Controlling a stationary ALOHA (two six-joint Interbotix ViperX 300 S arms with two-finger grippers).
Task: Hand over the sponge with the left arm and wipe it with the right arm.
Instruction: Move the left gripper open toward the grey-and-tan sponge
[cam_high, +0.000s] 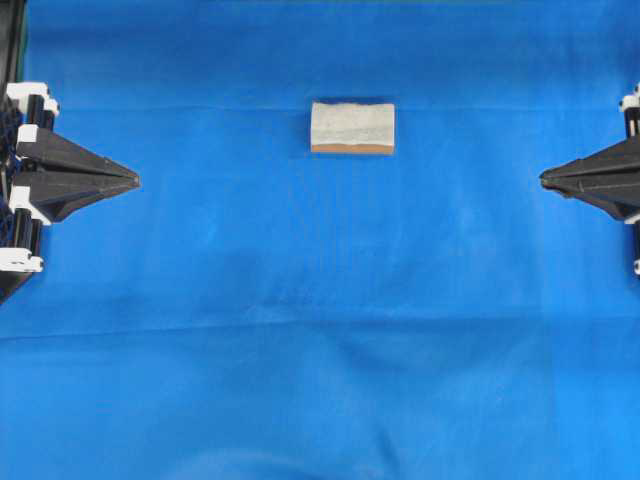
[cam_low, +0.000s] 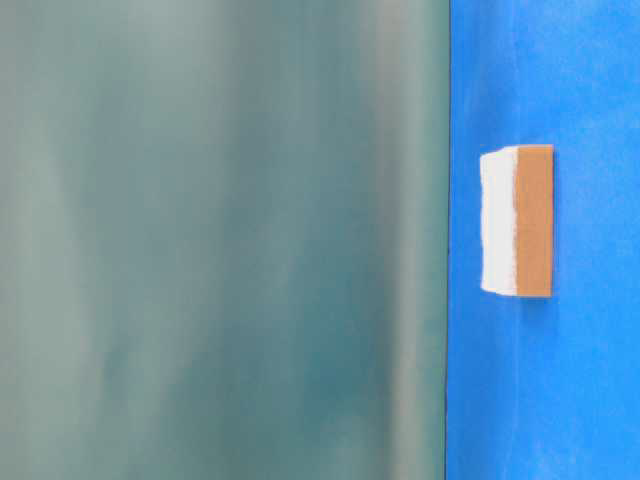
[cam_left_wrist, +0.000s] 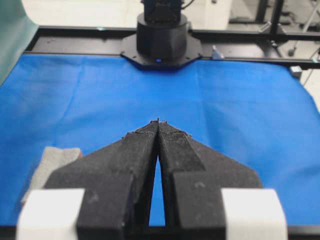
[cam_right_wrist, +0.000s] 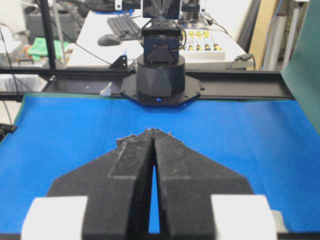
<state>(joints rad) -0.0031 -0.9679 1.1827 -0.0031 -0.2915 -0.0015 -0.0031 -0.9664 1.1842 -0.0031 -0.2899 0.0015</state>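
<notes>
The sponge lies flat on the blue cloth at the back middle, pale grey face up, with a thin orange-brown layer along its near edge. The table-level view shows the sponge side-on, alone on the cloth. My left gripper rests at the far left, shut and empty, its tip pointing toward the centre. In the left wrist view the left gripper has its tips together, and the sponge lies to its left. At the far right my right gripper is also shut and empty; its tips meet.
Blue cloth covers the whole table. Each wrist view shows the opposite arm's black base on a black rail at the far edge. A grey-green backdrop fills much of the table-level view. A desk with a keyboard stands beyond.
</notes>
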